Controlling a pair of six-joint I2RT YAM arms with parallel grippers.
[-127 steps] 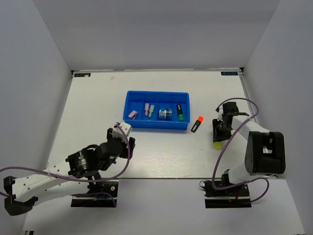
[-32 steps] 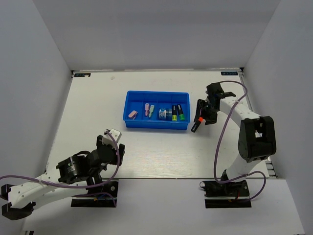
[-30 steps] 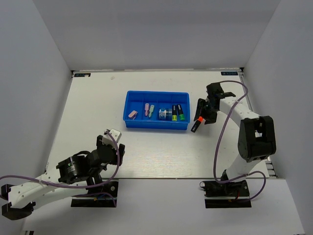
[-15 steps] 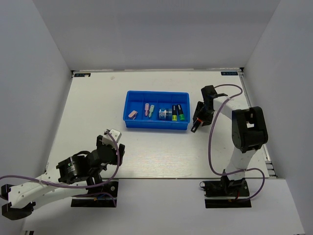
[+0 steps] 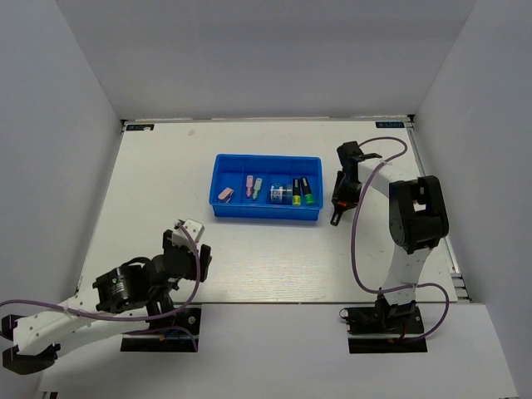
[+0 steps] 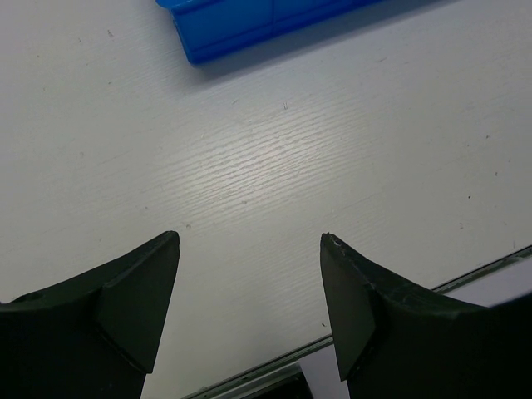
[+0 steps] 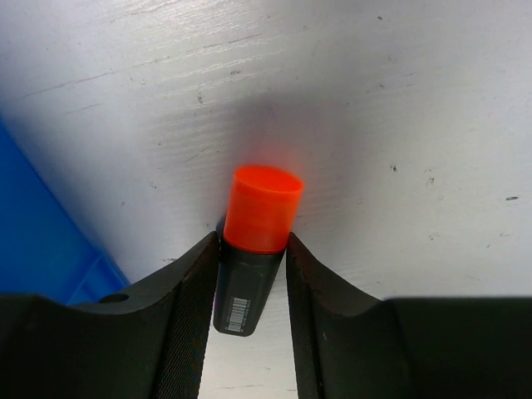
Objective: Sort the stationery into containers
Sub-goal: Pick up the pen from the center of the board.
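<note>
The orange-capped black highlighter lies on the table just right of the blue tray. My right gripper is part open around it, a finger on each side at the cap's base. From above, the right gripper covers most of the cap and the black end shows. The tray holds a pink eraser, pink and mint pieces, a tape roll, and yellow-capped and green-capped highlighters. My left gripper is open and empty over bare table near the front edge.
The tray's right wall is close to the left of my right fingers. A tray corner shows at the top of the left wrist view. White walls close the table on three sides. The table's front edge runs just below my left fingers.
My right gripper moved left and down onto the orange-capped highlighter. Earlier a yellow-capped highlighter went from the table into the tray. The left arm has barely moved.
</note>
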